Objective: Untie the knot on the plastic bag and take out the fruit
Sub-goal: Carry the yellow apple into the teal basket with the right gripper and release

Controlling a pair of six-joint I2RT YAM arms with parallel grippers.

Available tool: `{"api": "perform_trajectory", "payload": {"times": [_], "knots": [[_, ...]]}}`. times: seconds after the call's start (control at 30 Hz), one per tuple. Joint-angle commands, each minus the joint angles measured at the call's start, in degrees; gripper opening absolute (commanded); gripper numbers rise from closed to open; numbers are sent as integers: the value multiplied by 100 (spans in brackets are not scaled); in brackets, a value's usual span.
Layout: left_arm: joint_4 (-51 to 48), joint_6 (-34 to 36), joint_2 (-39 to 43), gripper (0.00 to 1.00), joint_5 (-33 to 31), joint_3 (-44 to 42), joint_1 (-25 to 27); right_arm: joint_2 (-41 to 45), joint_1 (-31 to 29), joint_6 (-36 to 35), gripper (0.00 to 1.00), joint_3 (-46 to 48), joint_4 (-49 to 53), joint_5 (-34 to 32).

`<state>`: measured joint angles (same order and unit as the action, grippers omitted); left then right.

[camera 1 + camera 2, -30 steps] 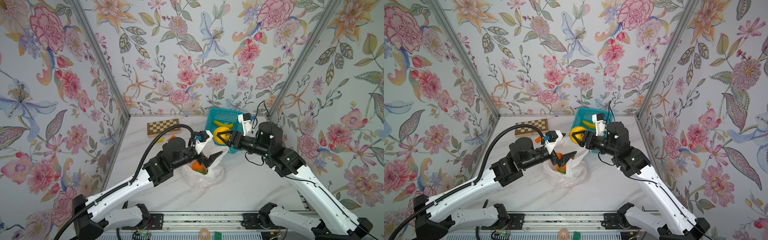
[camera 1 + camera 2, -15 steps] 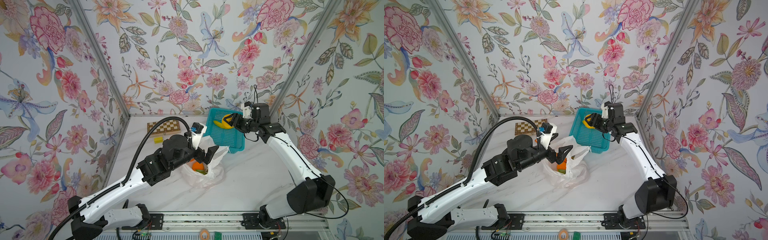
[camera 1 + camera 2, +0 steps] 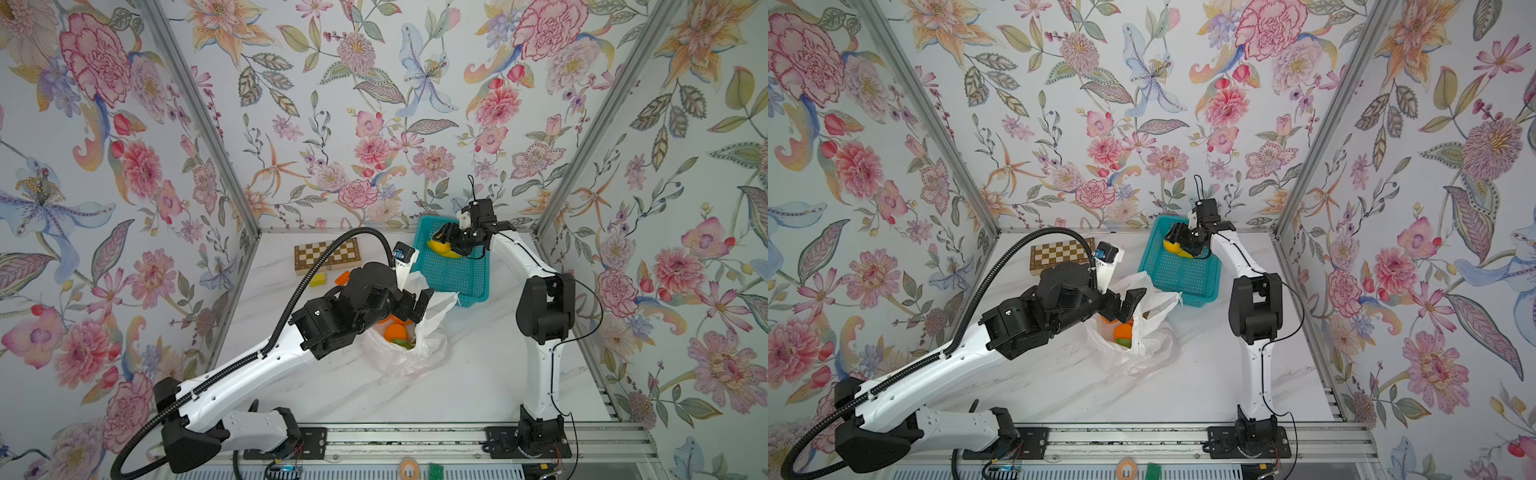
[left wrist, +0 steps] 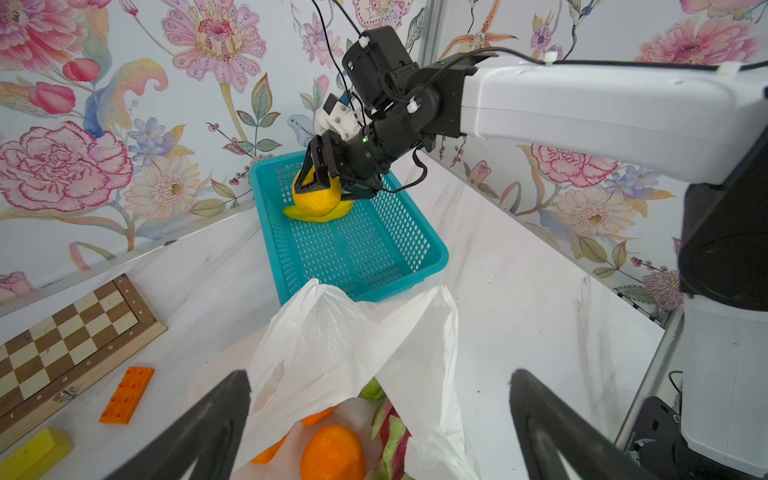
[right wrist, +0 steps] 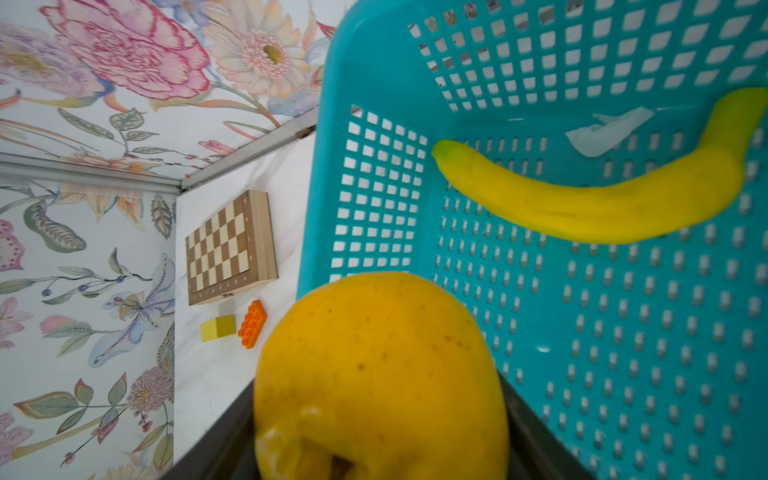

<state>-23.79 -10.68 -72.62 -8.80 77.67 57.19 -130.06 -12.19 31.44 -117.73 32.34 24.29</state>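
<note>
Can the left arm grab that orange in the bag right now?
Probably yes. The left gripper is open right above the plastic bag, its mouth gapes, and the orange lies uncovered just below it. A loose fold of film nearby might get in the way.

In both top views the left arm (image 3: 257,365) covers part of the plastic bag (image 3: 419,353), and film hides most of the fruit (image 3: 395,332) inside. The right gripper (image 3: 448,243) covers much of the yellow fruit (image 3: 434,247) between its fingers. In the right wrist view that fruit is blurred and cut off by the edge, and the banana (image 5: 602,203) runs out of the picture too. In the left wrist view the fingers (image 4: 199,432) of the left gripper (image 4: 380,376) are cut off, and so is the chessboard (image 4: 62,353).
</note>
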Motion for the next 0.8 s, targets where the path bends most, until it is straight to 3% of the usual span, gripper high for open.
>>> {"api": "perform_trajectory", "payload": {"times": [0.0,0.37,0.57,0.77], "knots": [[-194,-113,-49,99,-245,207,-122,-665,10,-26,47,-828,454,181],[-157,-176,-129,99,99,195,-740,-1833,-78,191,53,-1586,467,166],[-314,-397,-267,99,200,311,-971,-1610,-100,92,77,-1377,501,23],[-229,-993,-78,92,109,-10,-985,-566,-93,-85,96,-557,534,-454]]}}
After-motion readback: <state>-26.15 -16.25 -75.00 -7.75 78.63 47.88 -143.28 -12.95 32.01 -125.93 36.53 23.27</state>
